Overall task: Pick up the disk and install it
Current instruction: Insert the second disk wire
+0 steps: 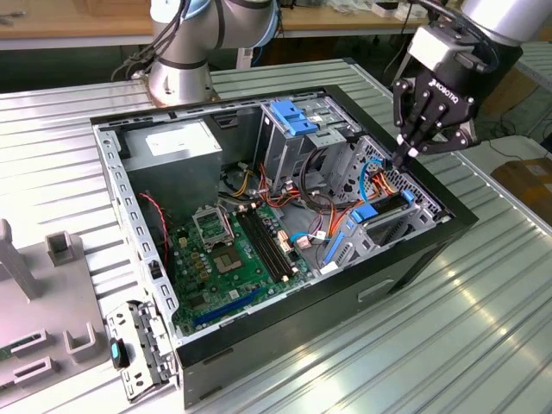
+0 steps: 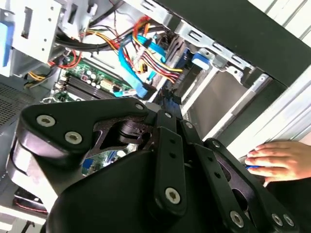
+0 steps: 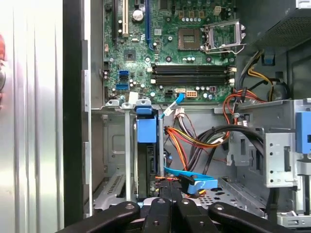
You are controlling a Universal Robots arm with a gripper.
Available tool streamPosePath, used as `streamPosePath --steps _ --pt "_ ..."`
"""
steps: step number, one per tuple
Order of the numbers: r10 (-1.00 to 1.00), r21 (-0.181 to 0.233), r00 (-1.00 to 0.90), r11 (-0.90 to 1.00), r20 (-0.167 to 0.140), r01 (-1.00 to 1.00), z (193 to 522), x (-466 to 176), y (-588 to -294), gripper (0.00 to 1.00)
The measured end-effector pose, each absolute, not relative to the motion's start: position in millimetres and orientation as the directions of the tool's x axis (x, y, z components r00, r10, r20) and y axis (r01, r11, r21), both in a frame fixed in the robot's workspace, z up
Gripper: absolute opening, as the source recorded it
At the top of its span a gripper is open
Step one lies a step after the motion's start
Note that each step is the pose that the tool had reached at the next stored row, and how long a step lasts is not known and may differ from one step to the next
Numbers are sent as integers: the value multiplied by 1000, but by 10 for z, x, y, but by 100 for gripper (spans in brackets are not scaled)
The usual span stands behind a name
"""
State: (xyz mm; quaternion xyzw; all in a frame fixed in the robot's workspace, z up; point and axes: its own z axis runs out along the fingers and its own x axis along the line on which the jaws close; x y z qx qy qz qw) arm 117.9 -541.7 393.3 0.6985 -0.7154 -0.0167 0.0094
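Observation:
The disk (image 3: 146,167) stands on edge in the lower drive bay of the open computer case (image 1: 405,259), a dark slab between metal rails. Its blue plastic frame (image 3: 146,128) shows at the end towards the motherboard. In the exterior view it is the dark strip (image 1: 387,205) behind a blue tab (image 1: 366,212). My gripper (image 1: 402,159) hangs just above that bay at the exterior view's right, shut, with nothing visible between its tips. In both wrist views the gripper (image 3: 167,188) (image 2: 167,97) sits among blue and orange cables beside the disk's far end. I cannot tell whether it touches the disk.
A grey power supply (image 1: 177,142) fills the case's back left, and the green motherboard (image 1: 233,259) lies on its floor. A blue bracket (image 1: 293,116) tops the upper cage. Cable bundles (image 3: 194,141) crowd the bay. A person's hand (image 2: 279,160) rests outside the case. Grey fixtures (image 1: 52,250) stand at the left.

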Motion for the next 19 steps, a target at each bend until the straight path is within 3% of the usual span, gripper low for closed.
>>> streamPosePath --steps 2,3,8,9,14,15,19 --pt "-1000 37 -24 24 -7 -999 3935 1179 -5304 11" --pt "-1000 38 -24 25 16 -999 3936 1181 -5281 11" --pt "-998 39 -24 26 52 -999 3897 1184 -5183 11" --pt "-998 38 -24 26 63 -999 3884 1184 -5171 24" --pt "-997 39 -24 27 77 -999 3895 1184 -5148 60" --pt "-993 38 -24 28 112 -999 3883 1184 -5061 60" --pt "-990 37 -26 31 137 -999 3809 1188 -4974 60"
